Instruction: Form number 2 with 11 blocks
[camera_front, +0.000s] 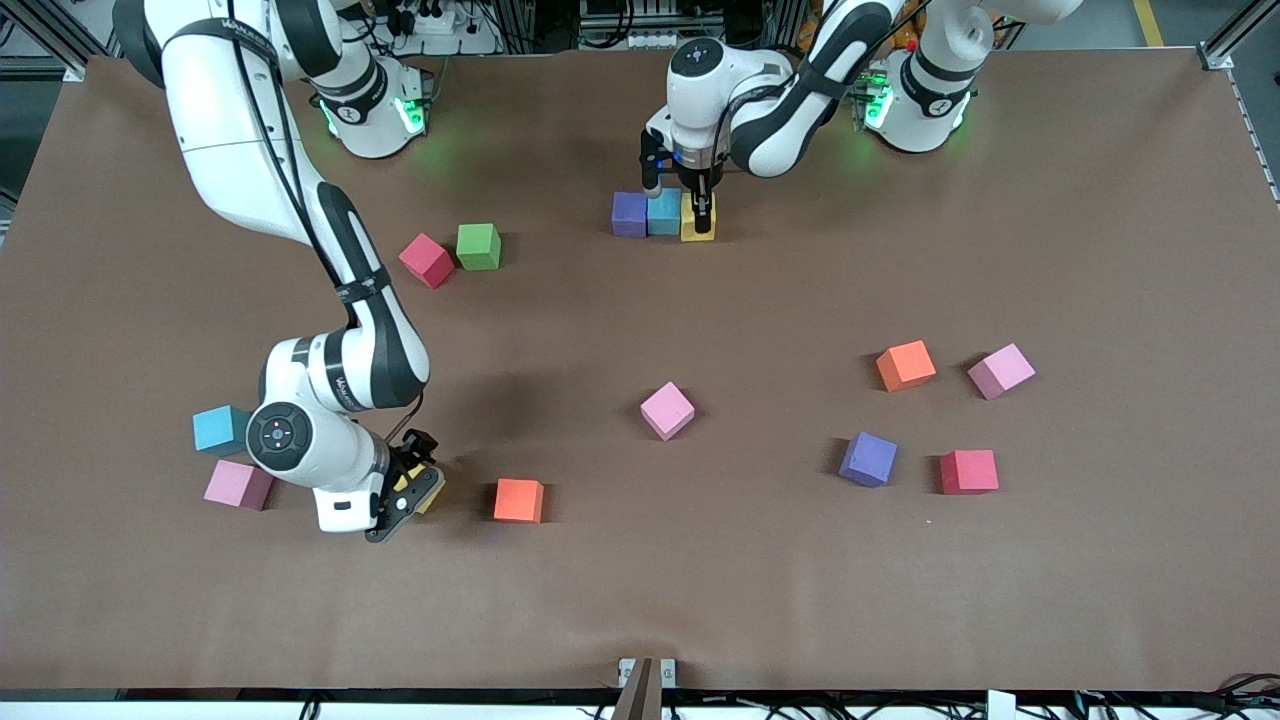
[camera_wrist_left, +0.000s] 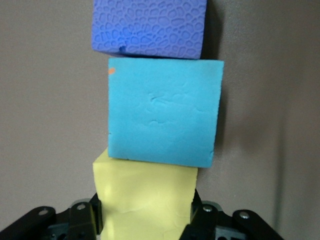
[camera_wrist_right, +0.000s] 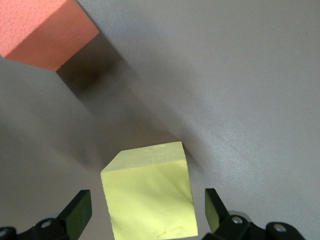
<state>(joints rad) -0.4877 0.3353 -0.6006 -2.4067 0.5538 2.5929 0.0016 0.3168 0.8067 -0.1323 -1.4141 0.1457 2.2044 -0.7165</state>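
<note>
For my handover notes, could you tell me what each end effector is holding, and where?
The left end effector is opening around a yellow block, letting it go. The right end effector straddles another yellow block, open, holding nothing.

a green cube (camera_front: 478, 246) sits flat on the brown table (camera_front: 640, 580), toward the right arm's end, well apart from the right pincer (camera_front: 405, 497) and farther from the front camera than it. it is also well apart from the left pincer (camera_front: 682, 205), lying a little nearer the camera than that one. a dark red cube just beside it almost touches one lower corner. at the table's near edge a small metal bracket (camera_front: 646, 672) is clamped at the middle. cables and grey frame rails (camera_front: 1240, 35) run along the table's edge by the arm bases.
</note>
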